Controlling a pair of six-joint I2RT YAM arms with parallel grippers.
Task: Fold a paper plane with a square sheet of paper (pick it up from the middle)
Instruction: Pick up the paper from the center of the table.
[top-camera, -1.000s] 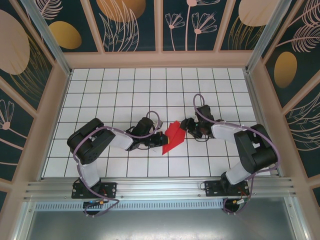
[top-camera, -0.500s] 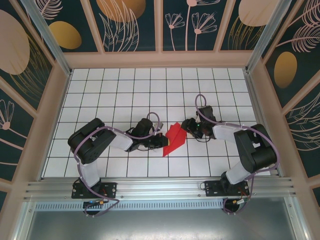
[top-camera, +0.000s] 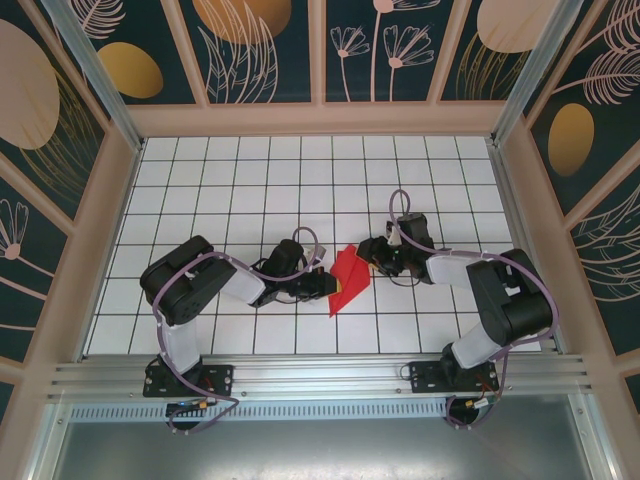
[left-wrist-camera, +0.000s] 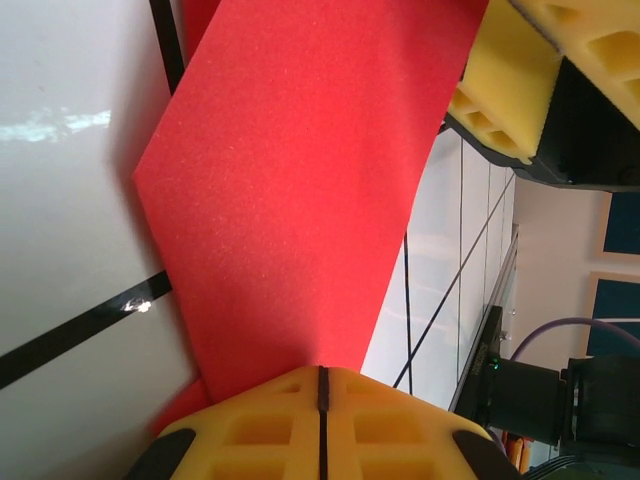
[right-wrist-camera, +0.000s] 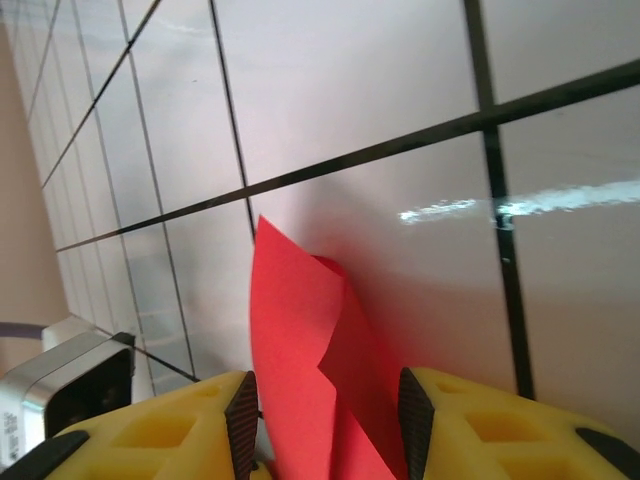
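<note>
**A:** Position of the red paper (top-camera: 346, 278)?

**B:** Near the middle of the white tiled table (top-camera: 250, 180), between the two arms. It is folded. From above it reads as a wedge, broad at the far end and narrowing to a tip toward the near edge. The right wrist view shows at least two layers, one flap lying over another.

**A:** Left gripper (left-wrist-camera: 320, 400)?

**B:** Clamped on the paper. In its wrist view the two yellow pads meet along a thin dark seam with no gap, and the red sheet comes out from between them. In the top view it holds the paper's left side, low down.

**A:** Is the sheet flat on the tiles?

**B:** Not all of it. In the left wrist view it casts a soft shadow on the tile beside it, so that edge is raised. I cannot tell how much of the rest touches the table.

**A:** Right gripper (right-wrist-camera: 325, 430)?

**B:** Part-way apart. Its yellow fingers (right-wrist-camera: 170, 430) stand on either side of the paper's upper right edge, with the red layers in the gap between them. I cannot tell whether the pads touch the paper. One of its fingers also shows at the top right corner of the left wrist view, just beside the sheet.

**A:** Spacing of the two grippers?

**B:** Close together, with the paper spanning between them.
</note>
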